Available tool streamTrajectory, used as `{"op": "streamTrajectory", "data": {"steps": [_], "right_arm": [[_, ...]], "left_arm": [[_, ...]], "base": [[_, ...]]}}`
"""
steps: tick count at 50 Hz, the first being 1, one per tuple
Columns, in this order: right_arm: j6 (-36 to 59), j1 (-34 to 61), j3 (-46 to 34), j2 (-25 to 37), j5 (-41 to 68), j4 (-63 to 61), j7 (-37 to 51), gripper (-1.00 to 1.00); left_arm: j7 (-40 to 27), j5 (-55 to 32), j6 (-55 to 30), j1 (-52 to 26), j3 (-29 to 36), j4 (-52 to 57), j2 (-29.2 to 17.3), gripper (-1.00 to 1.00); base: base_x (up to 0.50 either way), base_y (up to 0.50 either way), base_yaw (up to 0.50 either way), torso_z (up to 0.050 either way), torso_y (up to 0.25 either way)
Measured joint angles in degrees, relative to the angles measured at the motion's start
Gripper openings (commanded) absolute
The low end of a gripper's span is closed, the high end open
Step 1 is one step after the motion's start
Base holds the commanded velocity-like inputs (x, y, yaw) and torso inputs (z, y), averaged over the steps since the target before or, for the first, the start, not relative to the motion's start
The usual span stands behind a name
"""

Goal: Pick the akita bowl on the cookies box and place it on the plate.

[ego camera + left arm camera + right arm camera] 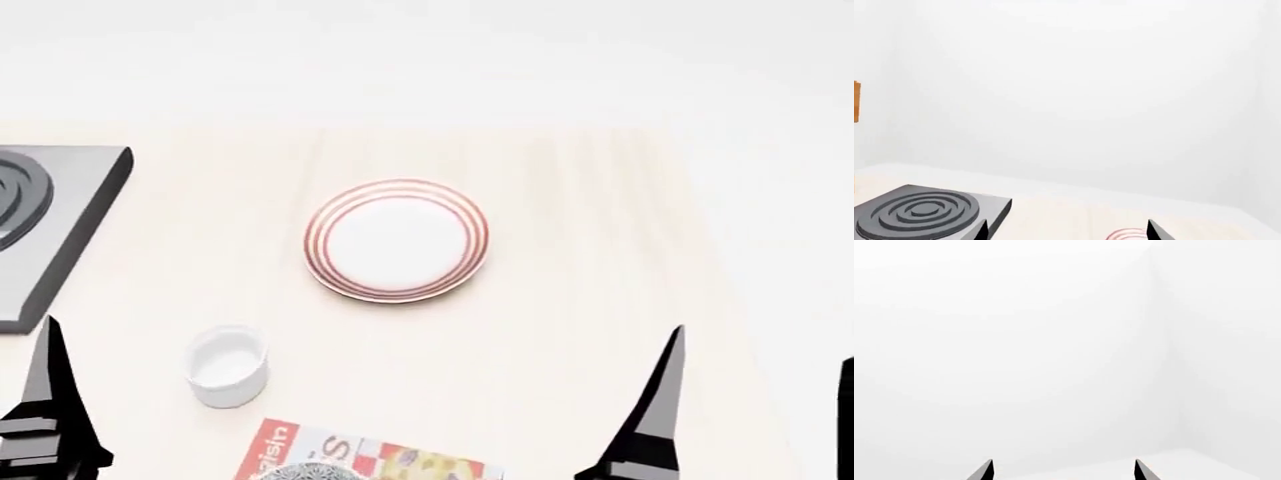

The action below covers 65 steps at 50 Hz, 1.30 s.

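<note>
Evidently left gripper (1066,231) jaws wide, right gripper (1063,471) likewise, empty

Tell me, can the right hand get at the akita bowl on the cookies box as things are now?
Probably yes. The right hand is open and empty, and nothing lies between it and the akita bowl on the cookies box.

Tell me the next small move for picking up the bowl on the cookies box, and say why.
Probably lower the right gripper toward the akita bowl, which barely shows on the cookies box at the head view's bottom edge. Both grippers look open and hold nothing, and the plate is bare. A downward head tilt would help first.
</note>
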Motion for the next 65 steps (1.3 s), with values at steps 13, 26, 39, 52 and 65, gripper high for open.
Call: {"op": "streamTrajectory", "data": {"steps": [13, 26, 39, 52, 65], "right_arm": [[-0.28, 0.02, -0.57, 0.5, -0.11, 0.3, 0.15, 1.0], [0.34, 0.62, -0.79, 0.6, -0.73, 1.02, 1.45, 1.0], [1.8, 1.31, -1.26, 1.24, -1.1, 1.48, 2.37, 1.0], [1.85, 1.3, -1.7, 1.7, -1.38, 1.54, 2.76, 1.0], [1.58, 1.1, -1.9, 2.13, -1.52, 1.37, 3.11, 1.0]], "left_arm": [[-0.88, 0.04, 0.34, -0.33, 0.83, -0.75, -0.61, 1.0], [-2.06, -0.56, -0.7, -1.23, 1.33, -1.71, -0.98, 1.0], [-2.53, -2.49, -1.23, -1.72, 0.89, -1.84, -1.38, 1.0], [-1.42, -6.11, -1.19, -1.6, -0.16, -1.95, -2.05, 1.0], [-0.99, -7.23, -0.57, -1.21, -0.32, -1.95, -2.52, 1.0]], "base": [[0.5, -0.04, 0.0, 0.0, 0.0], [0.21, -0.01, 0.0, 0.0, 0.0], [0.08, 0.0, 0.0, 0.007, 0.0], [0.08, 0.0, 0.0, 0.05, 0.0], [0.08, 0.0, 0.0, 0.05, 0.0]]}}
